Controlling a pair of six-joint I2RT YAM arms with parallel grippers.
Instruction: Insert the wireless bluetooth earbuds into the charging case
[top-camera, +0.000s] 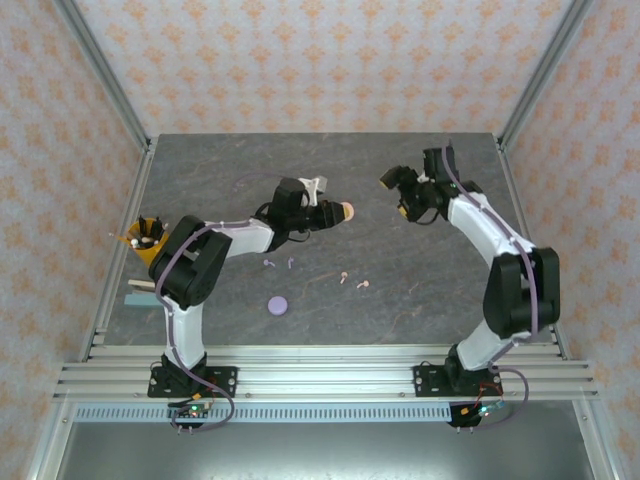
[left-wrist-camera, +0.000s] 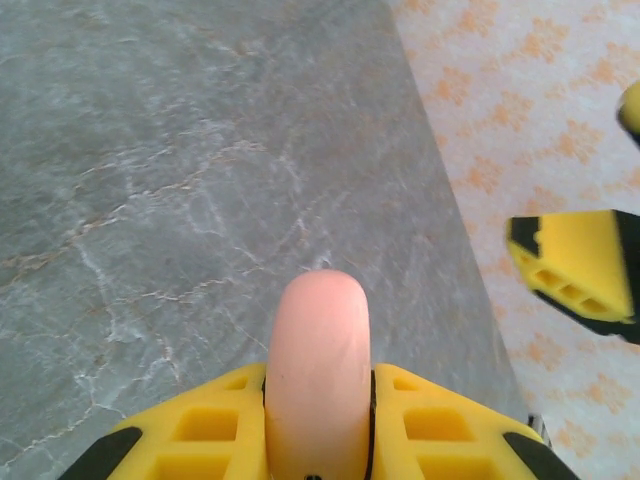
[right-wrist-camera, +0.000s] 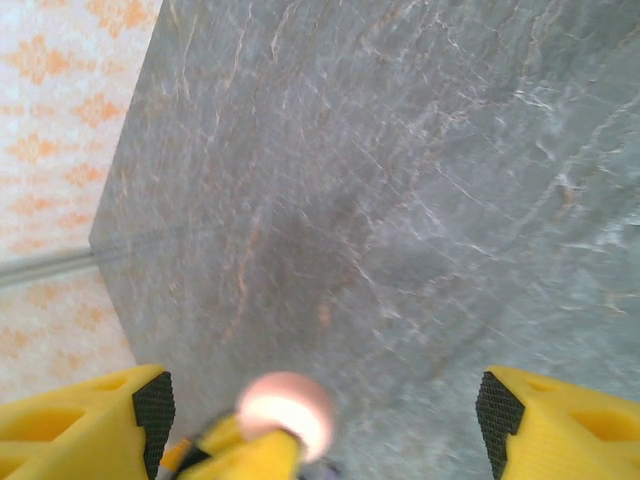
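Altogether two lilac earbuds (top-camera: 268, 263) and two pink earbuds (top-camera: 344, 278) lie loose.

Right wrist view: right pincer (right-wrist-camera: 320, 398) was spread wide, its yellow, black-tipped fingers (right-wrist-camera: 85, 420) at the two bottom corners, well apart. Low between them, nearer the left finger, sat a pale pink round charging case (right-wrist-camera: 287, 408), blurred. It was held from below by the left pincer (right-wrist-camera: 266, 446). Grey veined tabletop (right-wrist-camera: 400, 180) lay beyond. Orange-patterned wall (right-wrist-camera: 55, 110) ran along its left edge.
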